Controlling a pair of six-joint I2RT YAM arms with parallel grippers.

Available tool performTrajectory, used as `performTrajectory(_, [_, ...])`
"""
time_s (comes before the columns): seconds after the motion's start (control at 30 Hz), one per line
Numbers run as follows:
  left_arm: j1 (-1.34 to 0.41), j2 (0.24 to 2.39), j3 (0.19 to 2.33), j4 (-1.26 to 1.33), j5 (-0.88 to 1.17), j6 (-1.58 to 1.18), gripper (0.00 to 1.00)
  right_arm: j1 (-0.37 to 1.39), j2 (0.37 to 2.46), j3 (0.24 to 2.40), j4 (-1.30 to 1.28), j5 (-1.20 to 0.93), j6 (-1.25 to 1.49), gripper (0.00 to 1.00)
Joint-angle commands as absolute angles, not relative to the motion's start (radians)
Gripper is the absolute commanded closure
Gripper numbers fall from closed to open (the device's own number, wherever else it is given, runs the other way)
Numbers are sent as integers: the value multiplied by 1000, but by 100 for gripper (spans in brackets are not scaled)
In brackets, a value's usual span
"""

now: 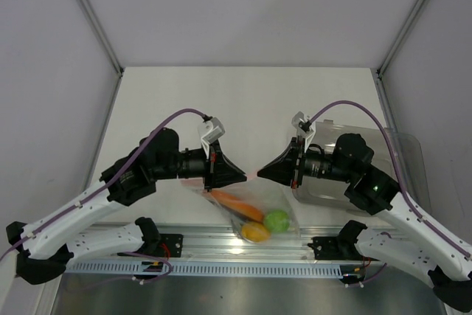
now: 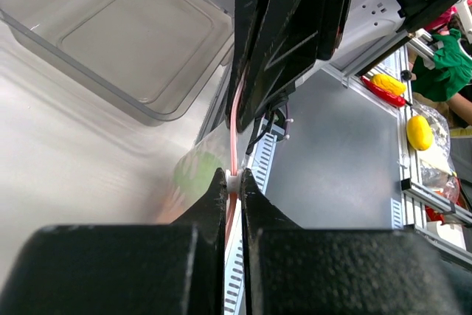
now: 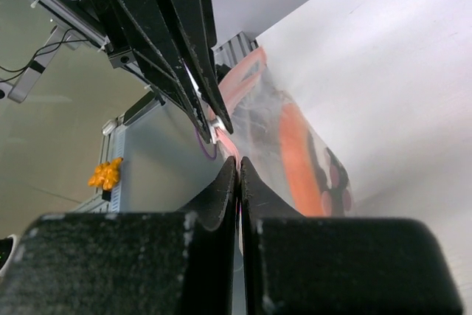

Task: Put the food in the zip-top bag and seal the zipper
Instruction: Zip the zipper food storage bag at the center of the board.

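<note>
Your left tool (image 2: pixel 233 182) pinches the zipper (image 2: pixel 234 127); your right tool (image 3: pixel 237 171), nearly tip to tip with it, is pressed together on the same strip. The bag (image 1: pixel 289 208) trails from both tips, food (image 1: pixel 277 220) inside, on their near side.

A robotics lab cell — white table (image 1: pixel 243 101) walled by plain grey panels (image 1: pixel 44 71), left arm (image 1: pixel 140 171) and right arm (image 1: pixel 354 167) bolted to an aluminium rail (image 1: pixel 221 250) — spare toy food (image 2: pixel 419 132) beyond.
</note>
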State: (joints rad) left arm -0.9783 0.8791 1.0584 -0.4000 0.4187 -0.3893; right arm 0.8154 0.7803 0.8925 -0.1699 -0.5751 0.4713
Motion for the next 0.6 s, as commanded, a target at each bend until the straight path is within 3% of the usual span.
performTrajectory(0.0, [-974,827,1069,-460,411,-368,100,805,753,939,-173,-491,456,100])
performTrajectory(0.57, [-974,742,1072,-571,347,-342,99,798,718,913,-204,-408,462,100])
